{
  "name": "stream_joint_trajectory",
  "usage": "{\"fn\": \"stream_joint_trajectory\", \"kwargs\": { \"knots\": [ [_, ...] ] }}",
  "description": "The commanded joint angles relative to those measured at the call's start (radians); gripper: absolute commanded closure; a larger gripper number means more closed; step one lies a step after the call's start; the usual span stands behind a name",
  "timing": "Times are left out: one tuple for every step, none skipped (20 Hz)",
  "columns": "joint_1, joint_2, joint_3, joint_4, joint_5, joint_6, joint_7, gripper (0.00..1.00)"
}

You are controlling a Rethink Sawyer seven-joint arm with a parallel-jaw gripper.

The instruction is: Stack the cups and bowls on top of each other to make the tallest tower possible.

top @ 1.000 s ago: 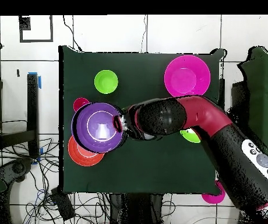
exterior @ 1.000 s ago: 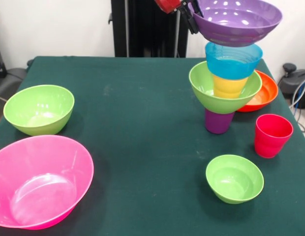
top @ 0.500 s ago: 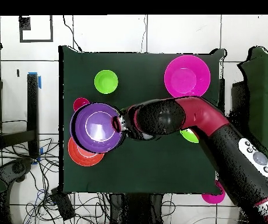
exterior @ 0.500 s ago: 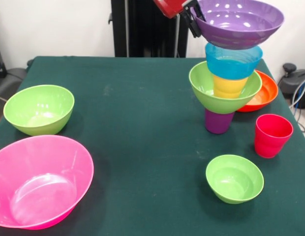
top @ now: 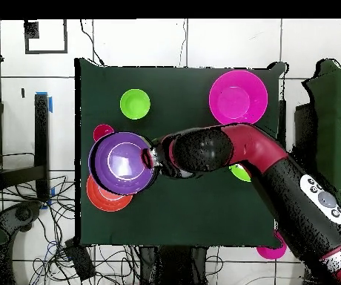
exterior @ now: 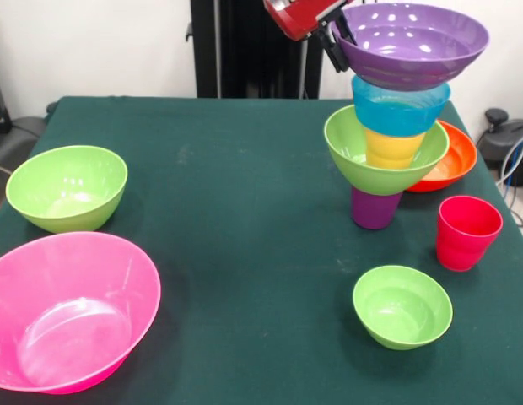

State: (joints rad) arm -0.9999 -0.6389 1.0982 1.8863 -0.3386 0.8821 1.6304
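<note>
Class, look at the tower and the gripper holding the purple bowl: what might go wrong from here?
1. The gripper holds the purple bowl by one rim only; on release it may tip off the blue bowl.
2. The tower stands on a narrow purple cup, so a nudge could topple it.
3. If it falls, it may hit the red cup or orange bowl close by.

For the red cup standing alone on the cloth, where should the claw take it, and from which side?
Probably by the rim, coming straight down from above. The red cup stands upright with its mouth open upward, so one finger could go inside and one outside the wall. Its stepped sides taper downward, so a side pinch might slip. The orange-red bowl and small green bowl sit nearby without touching it, leaving the top approach free.
</note>
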Motion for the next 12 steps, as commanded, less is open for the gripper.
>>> {"fn": "stream_joint_trajectory", "kwargs": {
  "knots": [
    [0.033,0.058,-0.066,0.024,-0.086,-0.047,-0.084,1.00],
    [0.032,0.057,-0.065,0.024,-0.087,-0.044,-0.085,1.00],
    [0.032,0.056,-0.065,0.025,-0.087,-0.042,-0.085,1.00],
    [0.036,0.055,-0.067,0.019,-0.087,-0.033,-0.084,1.00],
    [0.037,0.056,-0.068,0.018,-0.089,-0.032,-0.084,1.00],
    [0.038,0.059,-0.070,0.016,-0.093,-0.034,-0.083,1.00],
    [0.039,0.061,-0.071,0.015,-0.095,-0.034,-0.082,1.00],
    [0.039,0.065,-0.071,0.013,-0.097,-0.038,-0.082,1.00],
    [0.039,0.067,-0.070,0.012,-0.097,-0.040,-0.080,1.00],
    [0.044,0.070,-0.075,0.009,-0.100,-0.038,-0.076,1.00],
    [0.047,0.071,-0.076,0.008,-0.102,-0.040,-0.073,1.00],
    [0.049,0.072,-0.078,0.008,-0.104,-0.041,-0.069,1.00]
  ]
}}
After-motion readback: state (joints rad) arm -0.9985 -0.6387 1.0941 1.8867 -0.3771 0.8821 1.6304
